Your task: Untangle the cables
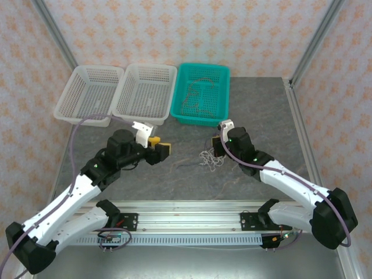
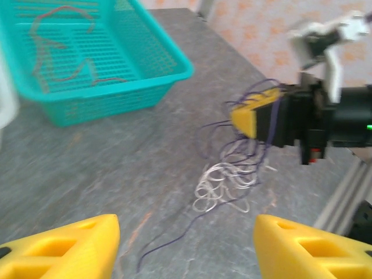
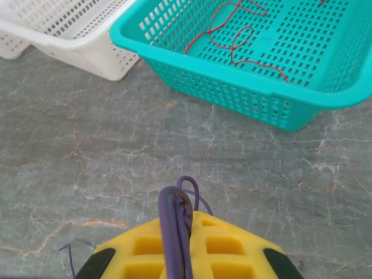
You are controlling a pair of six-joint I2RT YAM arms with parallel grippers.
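A grey table, seen from above. At 12 o'clock sits a teal basket with red cables lying loose inside. Two white baskets stand side by side at 10 to 11 o'clock, the nearer one just beside the teal one.

Just off centre, toward 4 o'clock, a small tangle of white cables lies on the table. Purple cables run through it, and one thin strand trails off toward 9 o'clock.

The right gripper is just beside the tangle, at its 1 o'clock. Its jaws are clenched on the purple cables, which loop up over its yellow fingers in its own wrist view.

The left gripper is at 9 o'clock from the tangle and apart from it. Its jaws are released and spread wide, grasping nothing.
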